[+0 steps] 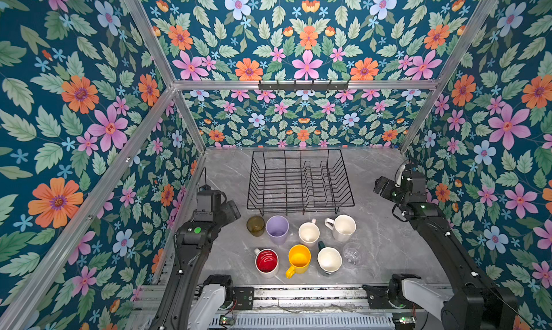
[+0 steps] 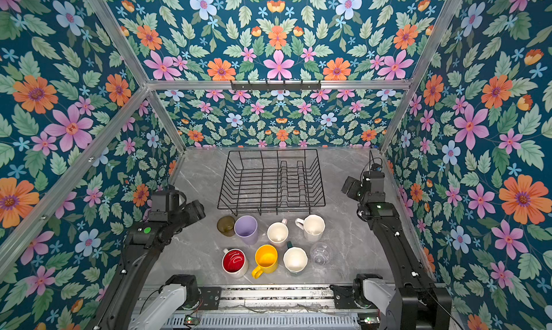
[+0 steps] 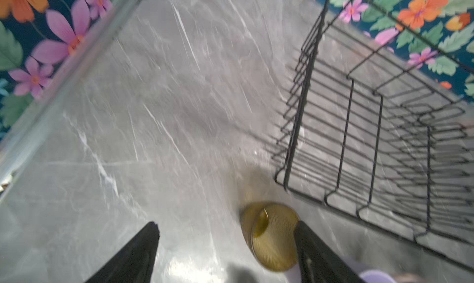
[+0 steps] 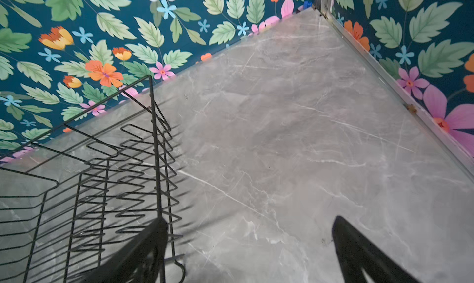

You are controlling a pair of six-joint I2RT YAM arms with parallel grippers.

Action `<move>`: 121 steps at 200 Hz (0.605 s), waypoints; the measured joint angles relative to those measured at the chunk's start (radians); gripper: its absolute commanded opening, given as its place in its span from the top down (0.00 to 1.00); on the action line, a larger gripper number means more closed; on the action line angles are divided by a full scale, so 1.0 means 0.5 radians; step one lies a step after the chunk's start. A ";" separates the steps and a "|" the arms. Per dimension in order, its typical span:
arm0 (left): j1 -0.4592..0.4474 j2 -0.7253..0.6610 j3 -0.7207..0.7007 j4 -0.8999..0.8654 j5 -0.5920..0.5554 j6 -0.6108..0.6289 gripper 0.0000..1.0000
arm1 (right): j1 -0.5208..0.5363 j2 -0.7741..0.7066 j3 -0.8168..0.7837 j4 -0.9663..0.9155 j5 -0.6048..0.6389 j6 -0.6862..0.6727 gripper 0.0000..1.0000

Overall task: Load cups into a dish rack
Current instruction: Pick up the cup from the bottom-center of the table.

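Top views, eight cups [image 1: 298, 258], one rack [image 1: 298, 207]

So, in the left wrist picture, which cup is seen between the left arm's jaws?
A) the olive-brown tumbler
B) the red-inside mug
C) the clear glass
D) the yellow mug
A: the olive-brown tumbler shows between the open jaws, close to one of them, beside a corner of the dish rack.
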 measured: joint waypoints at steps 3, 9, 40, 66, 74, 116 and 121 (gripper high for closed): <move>-0.025 -0.017 -0.012 -0.032 0.010 -0.009 0.17 | 0.000 0.004 -0.001 -0.003 -0.004 0.000 0.01; -0.063 -0.040 -0.030 -0.079 0.017 -0.035 0.18 | 0.000 0.013 -0.003 -0.011 -0.009 0.000 0.01; -0.384 -0.111 -0.072 -0.234 0.036 -0.176 0.19 | 0.000 0.054 -0.008 -0.033 -0.011 -0.001 0.01; -0.613 -0.116 -0.075 -0.332 0.039 -0.296 0.20 | -0.001 0.063 -0.008 -0.058 -0.010 -0.002 0.01; -0.656 -0.130 -0.074 -0.372 0.040 -0.324 0.21 | -0.001 0.064 -0.009 -0.059 -0.010 -0.005 0.01; -0.746 -0.172 -0.084 -0.517 0.111 -0.406 0.30 | -0.001 0.085 -0.018 -0.063 -0.027 -0.008 0.01; -0.756 -0.172 -0.099 -0.524 0.130 -0.406 0.30 | -0.002 0.088 -0.019 -0.063 -0.034 -0.007 0.01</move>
